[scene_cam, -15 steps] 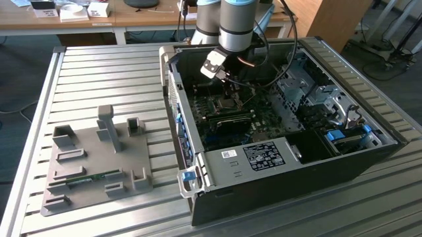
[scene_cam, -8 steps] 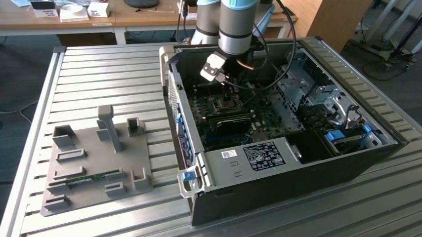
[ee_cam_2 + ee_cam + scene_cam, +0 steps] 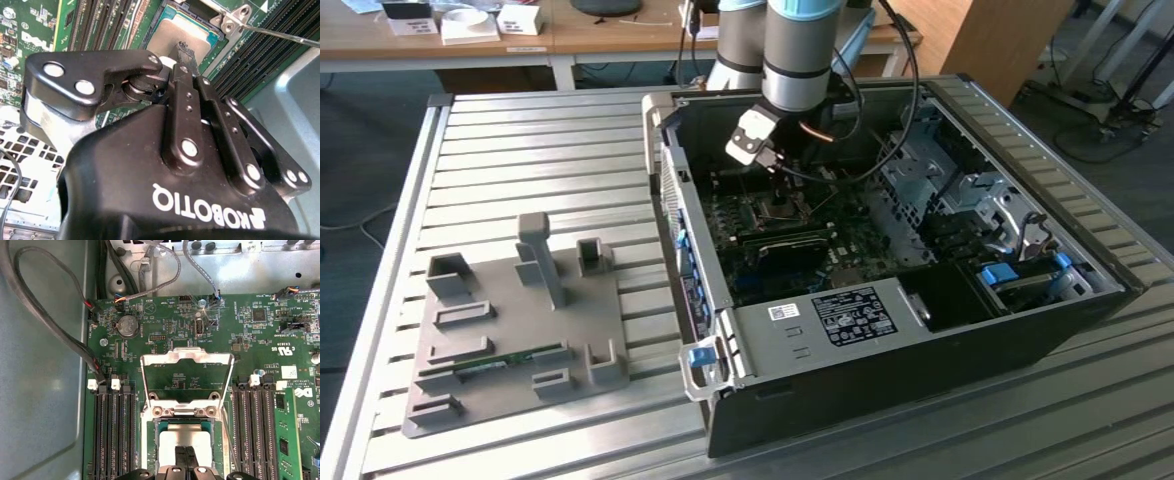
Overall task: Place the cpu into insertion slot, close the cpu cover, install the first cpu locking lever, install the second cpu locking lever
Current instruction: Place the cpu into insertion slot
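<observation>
Arm [image 3: 798,50] reaches straight down into the computer case [image 3: 894,370].
Claw [image 3: 186,452], fingers together, sits over the cpu [image 3: 172,437]; the cpu cover [image 3: 187,357] stands raised.

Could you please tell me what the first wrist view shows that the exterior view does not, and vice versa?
First wrist view: the open cpu cover, the cpu in its slot, a coin battery. Exterior view: the grey fixture with a memory stick on the slatted table. Both: the gripper above the motherboard.
</observation>
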You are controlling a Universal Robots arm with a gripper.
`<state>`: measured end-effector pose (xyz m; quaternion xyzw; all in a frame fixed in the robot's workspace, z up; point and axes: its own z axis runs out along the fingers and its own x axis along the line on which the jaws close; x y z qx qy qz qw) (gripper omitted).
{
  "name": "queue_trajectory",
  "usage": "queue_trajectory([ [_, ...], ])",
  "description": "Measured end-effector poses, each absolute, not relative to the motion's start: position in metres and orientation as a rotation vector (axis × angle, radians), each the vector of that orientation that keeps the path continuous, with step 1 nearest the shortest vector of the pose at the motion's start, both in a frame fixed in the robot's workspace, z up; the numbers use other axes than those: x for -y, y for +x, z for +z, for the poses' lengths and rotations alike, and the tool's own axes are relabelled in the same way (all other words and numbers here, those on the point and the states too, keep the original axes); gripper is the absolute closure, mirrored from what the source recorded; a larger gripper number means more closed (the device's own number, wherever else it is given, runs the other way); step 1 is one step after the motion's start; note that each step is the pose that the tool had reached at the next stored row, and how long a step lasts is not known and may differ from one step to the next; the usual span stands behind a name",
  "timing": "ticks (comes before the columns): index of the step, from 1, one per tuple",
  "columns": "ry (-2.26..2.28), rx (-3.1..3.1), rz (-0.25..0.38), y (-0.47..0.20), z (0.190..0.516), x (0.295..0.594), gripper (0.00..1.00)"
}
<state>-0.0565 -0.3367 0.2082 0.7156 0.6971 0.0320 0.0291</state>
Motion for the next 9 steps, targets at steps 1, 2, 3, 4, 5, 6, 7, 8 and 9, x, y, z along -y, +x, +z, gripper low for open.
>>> queue_trajectory([
  [1,2.208,-2.150,0.099,-0.0564,0.2076,0.3366,0.89],
  [2,2.208,-2.150,0.099,-0.0564,0.2069,0.3366,0.89],
  [3,2.207,-2.150,0.099,-0.0565,0.2062,0.3367,0.89],
  [4,2.207,-2.150,0.099,-0.0564,0.2054,0.3367,0.89],
  [5,2.208,-2.150,0.099,-0.0565,0.2046,0.3367,0.89],
  [6,2.208,-2.151,0.099,-0.0565,0.2040,0.3367,0.89],
  [7,2.208,-2.151,0.099,-0.0565,0.2035,0.3367,0.89],
  [8,2.208,-2.151,0.099,-0.0565,0.2035,0.3367,0.89],
  [9,2.208,-2.151,0.099,-0.0565,0.2035,0.3367,0.89],
])
